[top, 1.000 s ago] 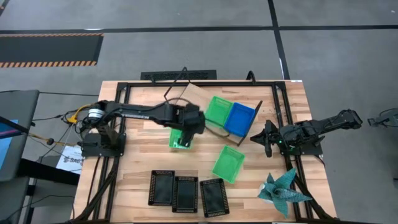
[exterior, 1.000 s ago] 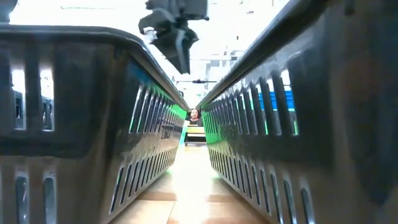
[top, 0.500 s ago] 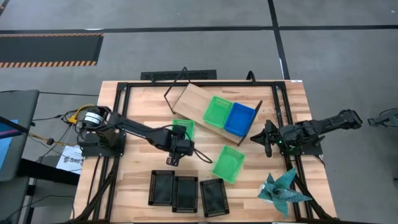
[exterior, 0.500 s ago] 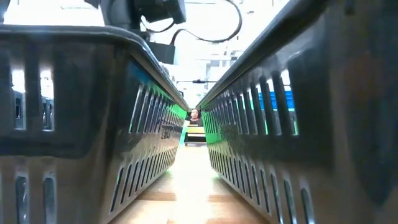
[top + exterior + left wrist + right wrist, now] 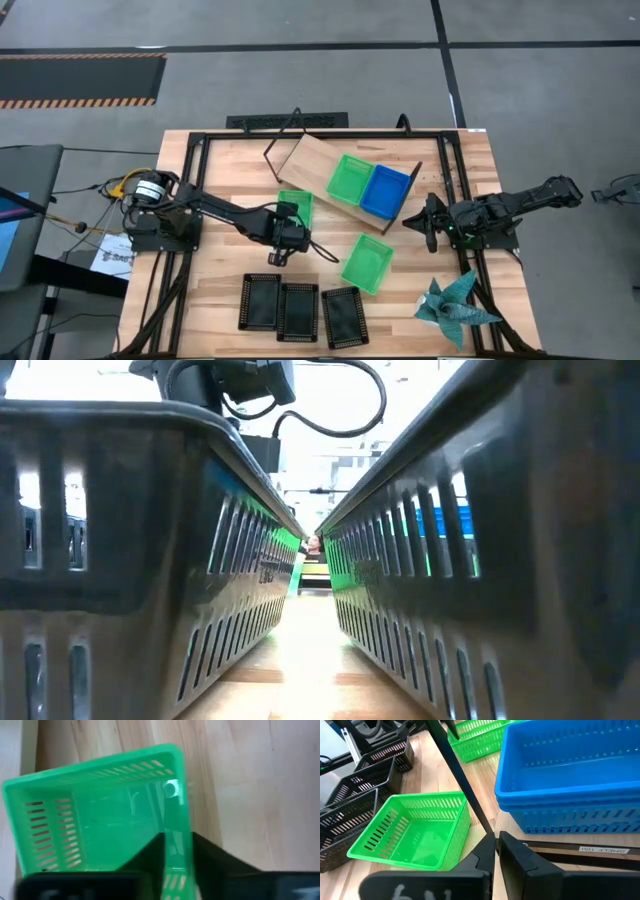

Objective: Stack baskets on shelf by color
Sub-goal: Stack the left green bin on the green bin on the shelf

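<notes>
Since half a sec ago almost nothing has shifted; a full sec back the left arm was up by the shelf, now it reaches low across the table's middle. Left end effector (image 5: pixel 277 252) sits at the near edge of a green basket (image 5: pixel 296 209), and the left wrist view shows its fingers (image 5: pixel 150 852) pinching that basket's rim, one inside the wall, one outside, basket resting on the wood. Shelf (image 5: pixel 306 163) lies angled at the back centre, w/ a green basket (image 5: pixel 350 178) and a blue stack (image 5: pixel 385 191) side by side at its right end; its left half is bare board. Third green basket (image 5: pixel 368 264) sits alone in front of the shelf's right end, open wood all round it. Three black baskets (image 5: pixel 298 310) line the front edge, close together, w/ a narrow gap btwn them in the low view. Right end effector (image 5: pixel 428 222) waits just off the shelf's right end, fingers (image 5: pixel 485 851) pressed nearly together, holding nothing. Teal star (image 5: pixel 455 305) sits at the front right corner, well apart from the baskets.
</notes>
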You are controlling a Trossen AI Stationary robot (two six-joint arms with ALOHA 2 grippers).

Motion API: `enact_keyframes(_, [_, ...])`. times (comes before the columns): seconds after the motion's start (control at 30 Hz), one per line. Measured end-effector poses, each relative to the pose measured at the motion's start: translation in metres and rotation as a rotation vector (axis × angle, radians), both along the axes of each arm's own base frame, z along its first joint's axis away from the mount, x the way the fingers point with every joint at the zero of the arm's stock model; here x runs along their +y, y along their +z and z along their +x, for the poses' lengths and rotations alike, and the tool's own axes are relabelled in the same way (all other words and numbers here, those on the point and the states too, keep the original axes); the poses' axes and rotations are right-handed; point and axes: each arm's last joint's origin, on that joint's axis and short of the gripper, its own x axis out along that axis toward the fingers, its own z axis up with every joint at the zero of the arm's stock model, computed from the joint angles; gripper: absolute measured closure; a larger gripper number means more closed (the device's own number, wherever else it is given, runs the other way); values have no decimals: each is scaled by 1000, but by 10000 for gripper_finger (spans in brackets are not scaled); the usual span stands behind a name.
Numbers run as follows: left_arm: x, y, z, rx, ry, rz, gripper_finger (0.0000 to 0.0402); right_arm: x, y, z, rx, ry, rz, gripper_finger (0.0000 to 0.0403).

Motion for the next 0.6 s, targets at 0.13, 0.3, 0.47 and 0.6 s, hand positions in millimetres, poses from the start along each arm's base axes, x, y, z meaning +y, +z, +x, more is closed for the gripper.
enact_keyframes(0.13, [3,0,1,-9,25,-28,392,0,0,0,0,0,0,352])
enact_keyframes(0.3, [-3,11,4,-5,28,-42,399,0,0,0,0,0,0,352])
enact_keyframes(0.47, [-18,43,9,-8,36,-32,401,0,0,0,0,-1,-1,352])
enact_keyframes(0.6, [-25,76,12,-36,54,29,401,0,0,0,0,0,-2,352])
